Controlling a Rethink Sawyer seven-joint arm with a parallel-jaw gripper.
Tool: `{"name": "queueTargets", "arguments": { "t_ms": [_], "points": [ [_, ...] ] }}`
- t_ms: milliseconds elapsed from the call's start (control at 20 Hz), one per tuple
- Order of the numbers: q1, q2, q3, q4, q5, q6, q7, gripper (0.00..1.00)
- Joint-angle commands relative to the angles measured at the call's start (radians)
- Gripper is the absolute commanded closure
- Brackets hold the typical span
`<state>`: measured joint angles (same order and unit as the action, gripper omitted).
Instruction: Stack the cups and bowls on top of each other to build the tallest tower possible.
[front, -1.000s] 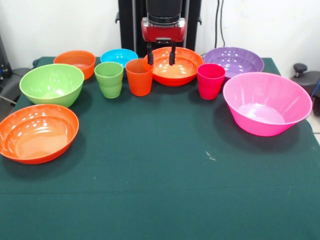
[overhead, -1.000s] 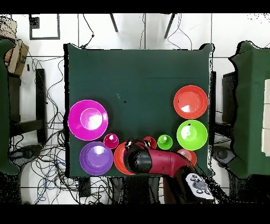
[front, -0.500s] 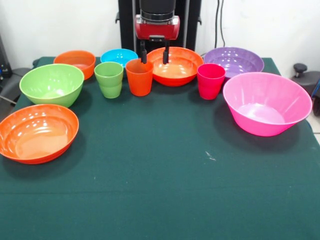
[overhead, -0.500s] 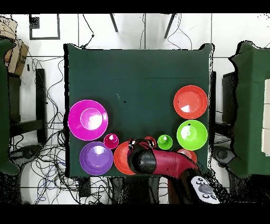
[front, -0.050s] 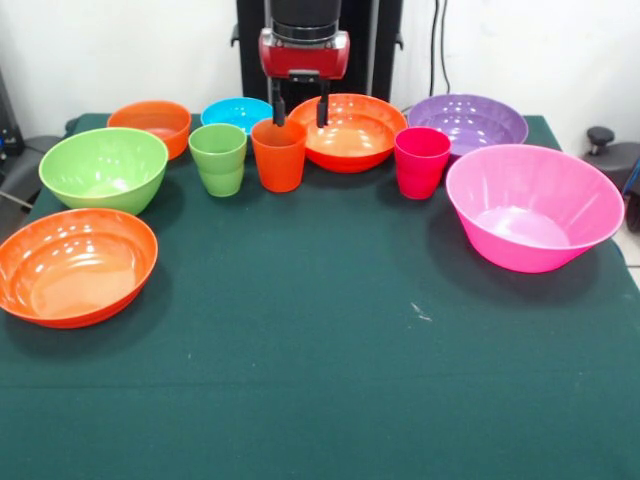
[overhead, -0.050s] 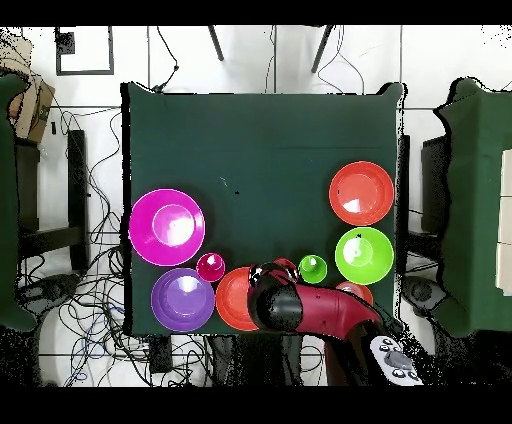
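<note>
Orange is the colour under my pincer (front, -0.050s: 298, 111) at present: it hangs with its two dark fingertips spread apart and empty, just above and behind the orange cup (front, -0.050s: 279, 154), with the wide orange bowl (front, -0.050s: 348, 131) at the back row behind it. Nothing is stacked yet; every cup and bowl sits singly on the green counter (front, -0.050s: 330, 350).

Layout as inspected from the front: green cup (front, -0.050s: 218, 158) just beside the orange cup, red cup (front, -0.050s: 421, 162) further along, pink bowl (front, -0.050s: 533, 206) and purple bowl (front, -0.050s: 467, 122) on one side, green bowl (front, -0.050s: 103, 168), second wide orange bowl (front, -0.050s: 75, 265), small orange bowl (front, -0.050s: 150, 124) and blue bowl (front, -0.050s: 237, 113) on the other.

I judge the step in hand to be a grasp on the orange cup. To do it well I would centre one fingertip inside the rim and one outside, or straddle the whole cup if the spread allows, then descend straight. The green cup stands close, so the outer finger needs care not to nudge it.

From overhead the arm (overhead, -0.050s: 310, 308) covers the cup, so I cannot confirm alignment there.
</note>
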<state>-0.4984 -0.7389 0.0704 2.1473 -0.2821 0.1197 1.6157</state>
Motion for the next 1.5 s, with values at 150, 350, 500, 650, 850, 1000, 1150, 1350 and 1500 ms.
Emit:
{"name": "queueTargets", "arguments": {
  "t_ms": [150, 350, 500, 650, 850, 1000, 1150, 1350, 1500],
  "points": [
    [-0.026, 0.095, 0.096, -0.077, -0.098, -0.027, 0.031, 0.0],
    [-0.023, 0.131, 0.082, -0.094, -0.125, -0.05, 0.038, 0.0],
    [-0.021, 0.142, 0.064, -0.099, -0.139, -0.049, 0.045, 0.0],
    [-0.017, 0.157, 0.062, -0.106, -0.142, -0.054, 0.057, 0.0],
    [-0.007, 0.186, 0.06, -0.121, -0.146, -0.078, 0.076, 0.0],
    [-0.008, 0.199, 0.061, -0.128, -0.146, -0.088, 0.082, 0.0],
    [-0.008, 0.203, 0.064, -0.134, -0.144, -0.088, 0.082, 0.0],
    [-0.007, 0.209, 0.064, -0.143, -0.147, -0.091, 0.079, 0.0],
    [-0.003, 0.22, 0.064, -0.16, -0.146, -0.097, 0.08, 0.0]
  ]
}}
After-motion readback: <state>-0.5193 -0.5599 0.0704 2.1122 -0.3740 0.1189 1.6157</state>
